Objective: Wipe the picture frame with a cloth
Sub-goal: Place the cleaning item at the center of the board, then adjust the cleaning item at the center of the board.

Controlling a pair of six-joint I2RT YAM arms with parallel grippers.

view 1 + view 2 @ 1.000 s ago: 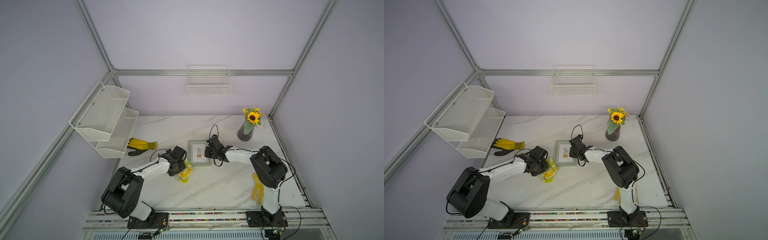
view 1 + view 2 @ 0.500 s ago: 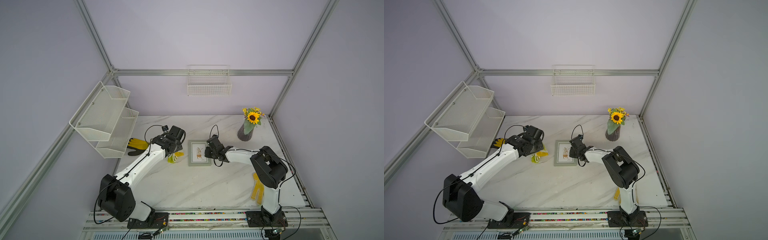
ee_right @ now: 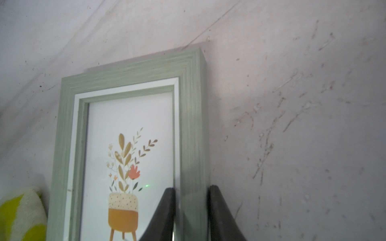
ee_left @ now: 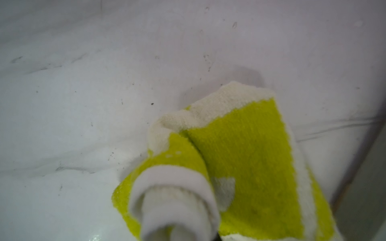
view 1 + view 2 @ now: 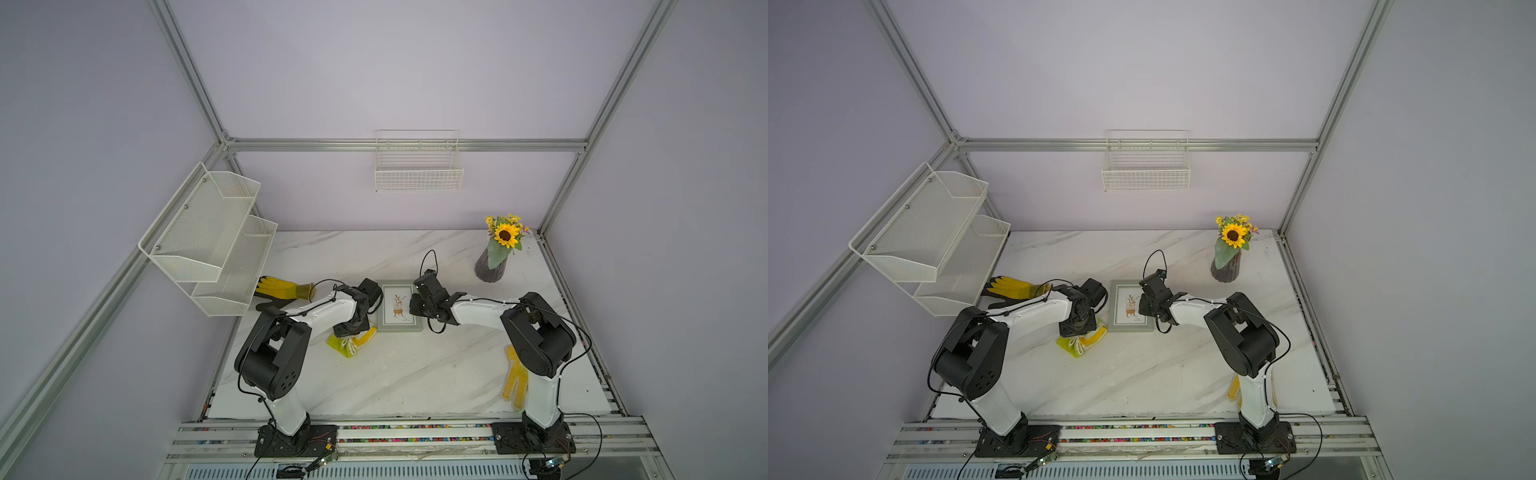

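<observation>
In both top views the picture frame [image 5: 398,306] [image 5: 1130,307] lies flat on the white marble counter [image 5: 415,374], close to the middle of the picture, its plant print facing up; the right tool [image 5: 414,308] [image 5: 1146,309] reaches in from the right and is clamped on the frame's right rail; the right wrist view shows this plainly, with the right tool [image 3: 193,215] at the bottom centre, one dark finger [image 3: 165,212] on the glass side of the grey-green rail and the other on its outer side; the left tool [image 5: 352,331] [image 5: 1077,329] points down just left of the frame's lower left corner and is clenched on the cloth [image 5: 349,343] [image 5: 1080,343], which bunches out below it onto the counter, lime-green and yellow with white edging; its yellow end lies just beside that corner, and whether it touches cannot be told; in the left wrist view the cloth [image 4: 250,156] fills the lower right of the picture, rolled and folded over, hiding the fingers; in the right wrist view the cloth [image 3: 18,215] shows at the lower left, beside the frame's left rail; a yellow rubber glove [image 5: 282,287] lies left of the arms; a vase with a sunflower [image 5: 492,266] stands at the upper right of the counter.
</observation>
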